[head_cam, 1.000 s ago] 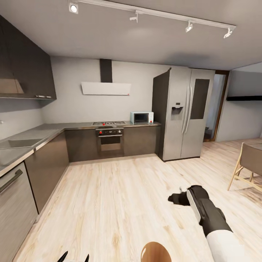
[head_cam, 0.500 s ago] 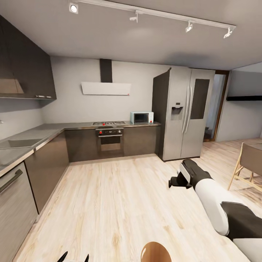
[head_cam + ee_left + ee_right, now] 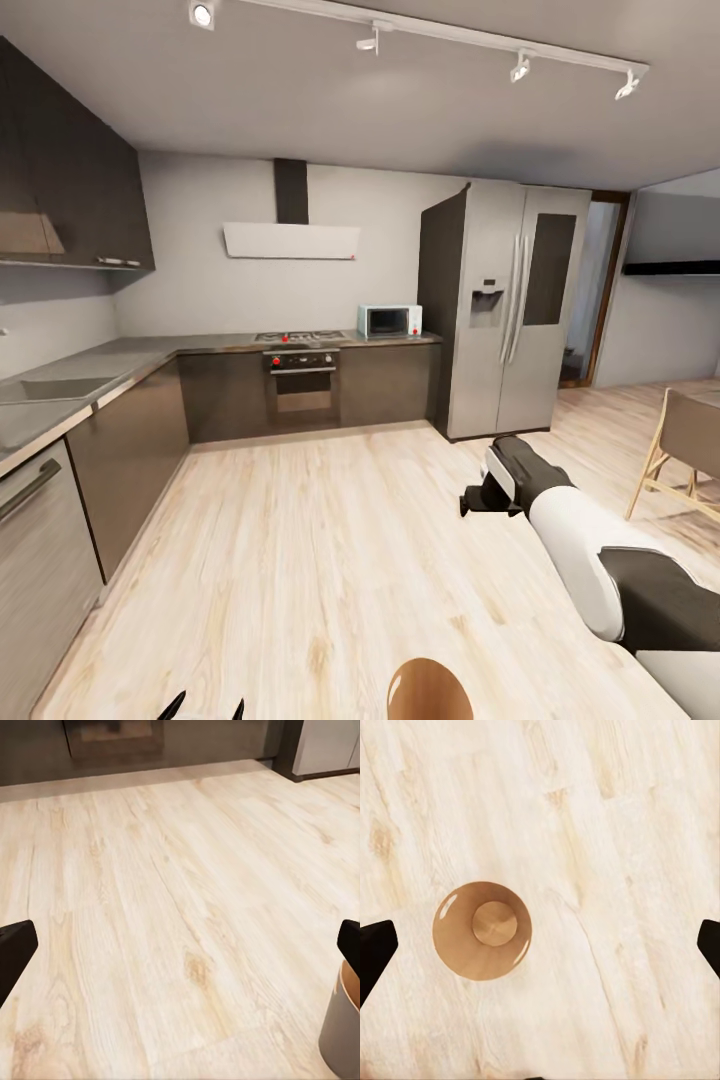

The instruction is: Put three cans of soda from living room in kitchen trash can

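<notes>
I am in the kitchen, with dark cabinets (image 3: 130,450) on the left and at the back. The tash can (image 3: 430,692) stands on the wood floor just in front of me, brown inside and pale grey outside. My right gripper (image 3: 478,497) hangs open high above it, looking straight down into the can (image 3: 482,930), which holds nothing but its round bottom. My left gripper (image 3: 205,708) is low beside the can, open with nothing between its fingers, and the can's grey wall (image 3: 341,1035) sits by one fingertip. The cans of soda are out of view.
A steel worktop with a sink (image 3: 50,400) runs along the left. Oven (image 3: 302,385), microwave (image 3: 389,322) and tall steel fridge (image 3: 505,310) line the back wall. A wooden chair (image 3: 685,450) stands at the right, a doorway (image 3: 590,300) behind the fridge.
My right arm has lifted and swung in, carrying its gripper higher over the floor. The head view has shifted very slightly. The tash can and left gripper have stayed put.
</notes>
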Available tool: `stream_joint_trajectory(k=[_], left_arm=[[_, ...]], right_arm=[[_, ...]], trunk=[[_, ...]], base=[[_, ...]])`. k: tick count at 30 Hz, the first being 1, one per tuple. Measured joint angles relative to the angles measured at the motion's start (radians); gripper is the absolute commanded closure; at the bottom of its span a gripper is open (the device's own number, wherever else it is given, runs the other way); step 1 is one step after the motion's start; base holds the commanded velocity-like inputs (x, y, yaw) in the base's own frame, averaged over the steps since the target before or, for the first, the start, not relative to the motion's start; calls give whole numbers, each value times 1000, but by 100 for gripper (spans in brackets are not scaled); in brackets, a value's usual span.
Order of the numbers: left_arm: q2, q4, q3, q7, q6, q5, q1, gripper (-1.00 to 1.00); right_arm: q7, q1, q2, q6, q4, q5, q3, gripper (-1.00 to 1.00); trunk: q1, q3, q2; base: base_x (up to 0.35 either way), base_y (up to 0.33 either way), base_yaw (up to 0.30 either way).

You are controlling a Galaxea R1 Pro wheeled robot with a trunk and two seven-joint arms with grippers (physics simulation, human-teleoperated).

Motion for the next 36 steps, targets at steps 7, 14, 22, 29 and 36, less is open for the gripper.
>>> stream_joint_trajectory(k=[7, 14, 22, 29, 36], left_arm=[[0, 3, -1, -1, 21, 1, -5, -100], [0, -168, 1, 0, 392, 12, -80, -100], [0, -242, 3, -6, 652, 26, -217, -100], [0, -179, 4, -41, 637, 49, -233, -100], [0, -141, 3, -50, 598, 50, -235, -100]], right_arm=[[0, 0, -3, 0, 3, 0, 8, -100], [2, 0, 0, 0, 5, -4, 8, -100], [13, 0, 2, 7, 2, -5, 8, -100], [15, 0, 1, 6, 2, -4, 8, -100], [9, 0, 1, 6, 5, -3, 10, -100]], trunk=[[27, -22, -49], [54, -44, -98], [84, -69, -154], [111, -91, -203], [138, -113, -252]], base=[[0, 0, 0], [0, 0, 0], [0, 0, 0], [0, 0, 0], [0, 0, 0]])
